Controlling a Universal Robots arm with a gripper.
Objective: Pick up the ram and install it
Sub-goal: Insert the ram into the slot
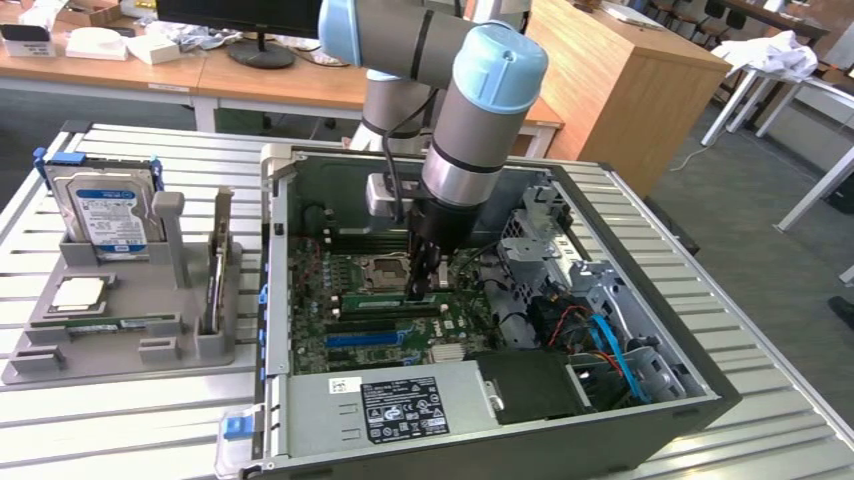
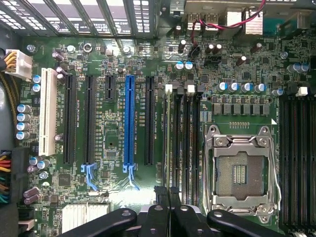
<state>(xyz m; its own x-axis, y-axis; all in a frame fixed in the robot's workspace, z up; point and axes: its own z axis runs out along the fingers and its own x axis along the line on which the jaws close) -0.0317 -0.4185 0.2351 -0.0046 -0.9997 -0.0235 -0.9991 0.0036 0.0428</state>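
Observation:
The ram [image 2: 169,138] is a thin green stick standing on edge in a long black motherboard slot, next to the CPU socket [image 2: 239,173]. In the exterior view the ram [image 1: 380,299] lies across the board inside the open computer case [image 1: 274,300]. My gripper [image 1: 424,290] points straight down at the end of the stick toward the exterior view's right. In the wrist view the gripper [image 2: 167,190] has its black fingertips shut together right over the ram's top edge. Whether they pinch the stick or only rest on it is hidden.
A grey holder [image 1: 120,350] on the slatted table at the exterior view's left carries a hard drive [image 1: 107,215], a chip, an upright card [image 1: 218,270] and a thin green board [image 1: 127,323]. Drive cages and cables [image 1: 601,340] crowd the case's other side. A power supply [image 1: 387,405] sits at its near end.

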